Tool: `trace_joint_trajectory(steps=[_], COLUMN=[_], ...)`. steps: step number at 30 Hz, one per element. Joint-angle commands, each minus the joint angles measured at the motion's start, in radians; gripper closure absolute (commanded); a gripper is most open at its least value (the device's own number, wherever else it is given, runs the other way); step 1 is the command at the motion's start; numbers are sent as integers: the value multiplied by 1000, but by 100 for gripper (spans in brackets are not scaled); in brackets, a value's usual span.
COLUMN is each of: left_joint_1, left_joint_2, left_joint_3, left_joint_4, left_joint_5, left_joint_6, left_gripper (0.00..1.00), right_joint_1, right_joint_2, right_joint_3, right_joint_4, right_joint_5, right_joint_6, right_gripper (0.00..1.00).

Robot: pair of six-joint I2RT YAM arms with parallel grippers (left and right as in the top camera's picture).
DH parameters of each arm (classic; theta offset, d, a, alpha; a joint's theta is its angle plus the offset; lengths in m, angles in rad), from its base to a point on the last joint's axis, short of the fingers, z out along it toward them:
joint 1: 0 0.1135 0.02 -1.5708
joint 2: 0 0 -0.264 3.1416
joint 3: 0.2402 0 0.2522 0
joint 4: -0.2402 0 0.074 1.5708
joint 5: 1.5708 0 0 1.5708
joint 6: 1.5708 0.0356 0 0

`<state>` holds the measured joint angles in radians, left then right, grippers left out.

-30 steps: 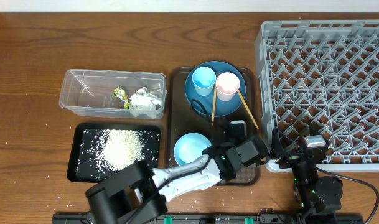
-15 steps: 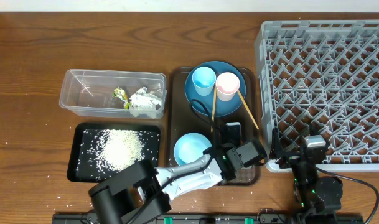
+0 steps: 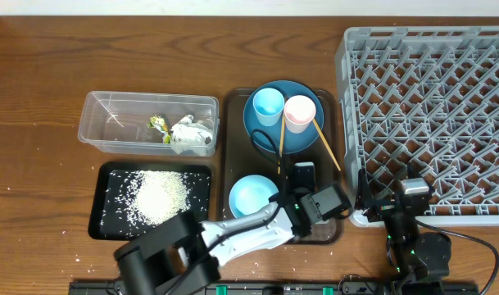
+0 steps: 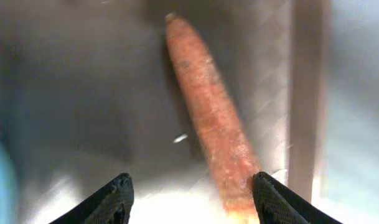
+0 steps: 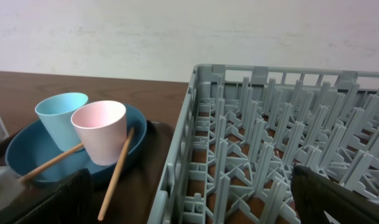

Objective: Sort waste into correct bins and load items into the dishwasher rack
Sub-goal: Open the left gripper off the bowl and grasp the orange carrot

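Observation:
My left gripper (image 3: 305, 174) is open low over the brown serving tray (image 3: 233, 147). In the left wrist view the orange carrot (image 4: 208, 112) lies on the tray between the fingers (image 4: 190, 194), close to the right one. The dark blue plate (image 3: 302, 139) holds the light blue cup (image 3: 268, 105), the pink cup (image 3: 299, 112) and two chopsticks (image 3: 327, 146). The pale blue bowl (image 3: 251, 197) sits beside the left arm. My right gripper (image 3: 380, 201) is open and empty at the grey rack's (image 3: 429, 106) front left corner.
The clear tub (image 3: 102, 123) holds crumpled paper (image 3: 192, 133) and a green-yellow wrapper (image 3: 159, 125). The black tray (image 3: 106, 221) holds a pile of rice (image 3: 159, 195). A few loose grains lie on the table near it.
My left gripper has shifted slightly left and toward the front over the brown tray. The right arm has not moved.

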<state>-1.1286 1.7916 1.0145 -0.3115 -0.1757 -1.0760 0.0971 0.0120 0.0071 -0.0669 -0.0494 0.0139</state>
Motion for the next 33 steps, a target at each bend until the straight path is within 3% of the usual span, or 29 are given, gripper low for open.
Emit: trace_joint_trajectory(steps=[1, 6, 24, 33], left_joint_1=[-1, -1, -1, -1], left_joint_2=[-39, -62, -5, 52], left_joint_3=[-9, -9, -9, -9], left_joint_4=[-72, -118, 101, 71], left_joint_5=[-28, -26, 6, -5], left_joint_6=[9, 9, -9, -21], left_gripper=[37, 37, 39, 44], right_joint_1=[-6, -6, -6, -6], right_joint_2=[-5, -5, -5, -5], right_joint_3=[-2, -2, -2, -2], right_joint_4=[-4, -4, -4, -4], right_joint_5=[1, 0, 1, 0], right_joint_6=[-8, -8, -8, -8], right_gripper=[1, 1, 1, 1])
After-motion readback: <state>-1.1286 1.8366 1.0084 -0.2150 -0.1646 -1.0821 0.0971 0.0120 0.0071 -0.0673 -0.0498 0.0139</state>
